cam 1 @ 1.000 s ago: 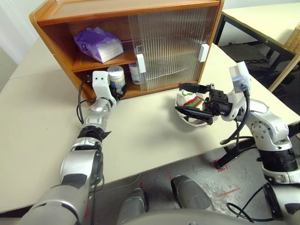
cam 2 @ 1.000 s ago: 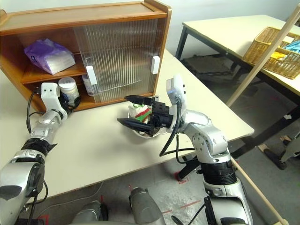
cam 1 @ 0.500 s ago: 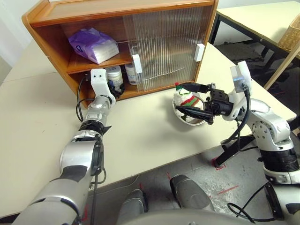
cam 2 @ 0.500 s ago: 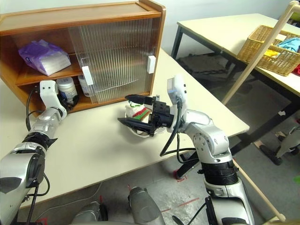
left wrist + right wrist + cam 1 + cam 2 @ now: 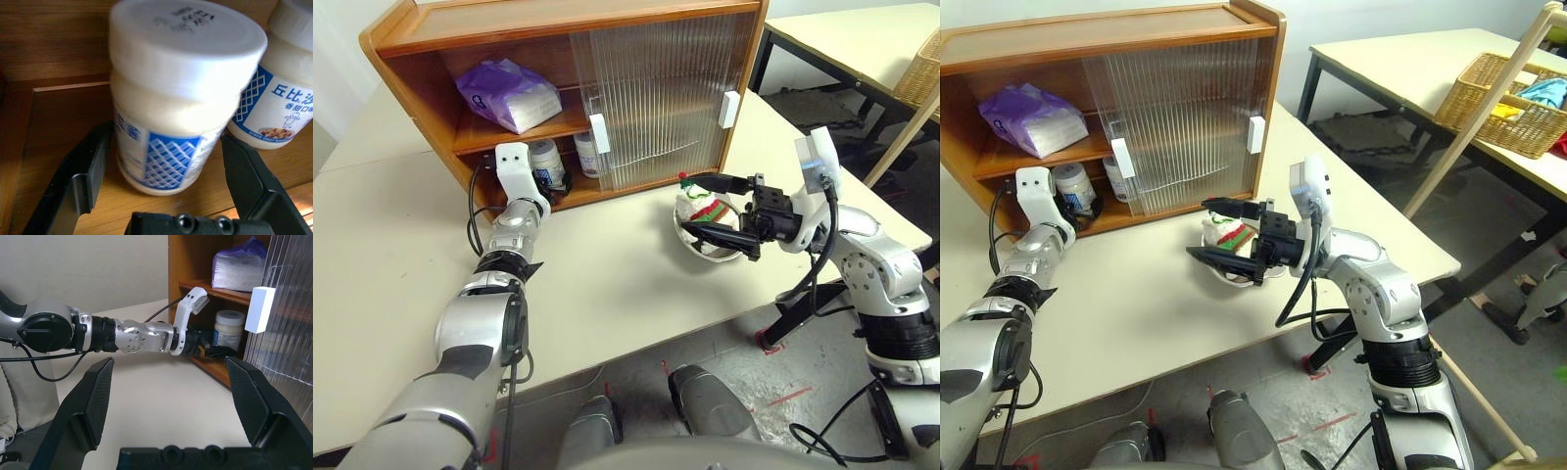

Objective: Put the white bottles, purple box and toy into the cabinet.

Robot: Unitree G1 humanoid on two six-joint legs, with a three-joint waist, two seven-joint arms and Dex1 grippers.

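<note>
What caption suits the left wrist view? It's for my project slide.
Open left pincer straddling a white bottle on the cabinet's lower shelf, beside its twin.

White bottles upright on cabinet bottom shelf, purple box above, toy outside

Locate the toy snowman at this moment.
In the head views the toy sits in a shallow dish on the table, right of the cabinet's open side, just in front of its sliding doors.
</note>
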